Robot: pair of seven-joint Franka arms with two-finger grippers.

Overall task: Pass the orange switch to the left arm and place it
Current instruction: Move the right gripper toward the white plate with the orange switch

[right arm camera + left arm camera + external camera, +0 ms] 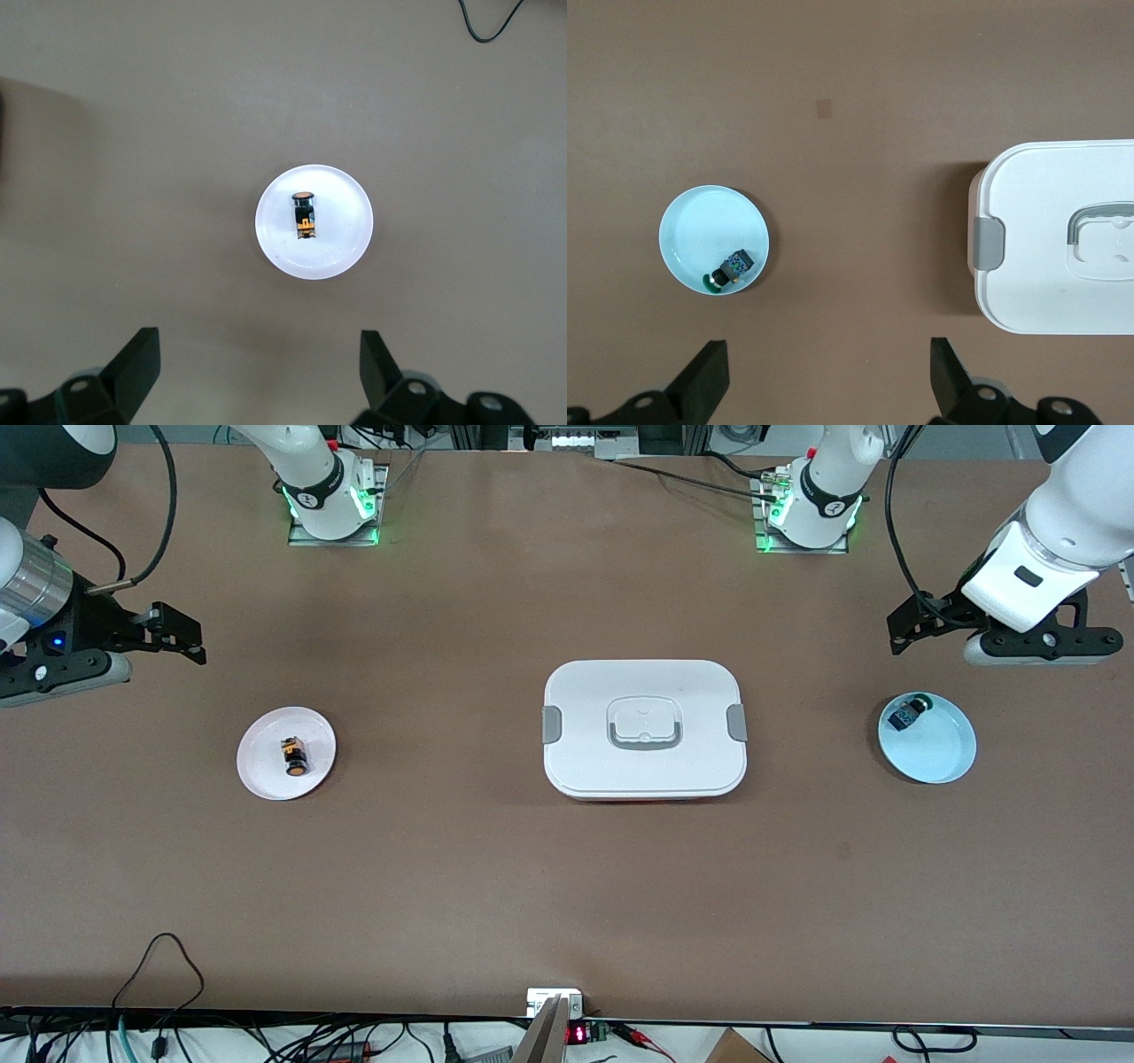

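Note:
The orange switch [293,755], a tiny black cylinder with an orange cap, lies on a small white plate [266,775] toward the right arm's end of the table; it also shows in the right wrist view [304,215]. The white lidded box [644,727] sits mid-table; its edge shows in the left wrist view [1050,239]. My right gripper [177,638] is open and empty, up in the air over bare table beside the white plate. My left gripper [912,627] is open and empty, up over the table beside a light blue plate [939,753].
The light blue plate [691,230] holds a small blue-bodied part with a green cap [905,715], toward the left arm's end. Cables and a small device [555,1003] lie along the table edge nearest the front camera. Brown table surface lies between the plates and the box.

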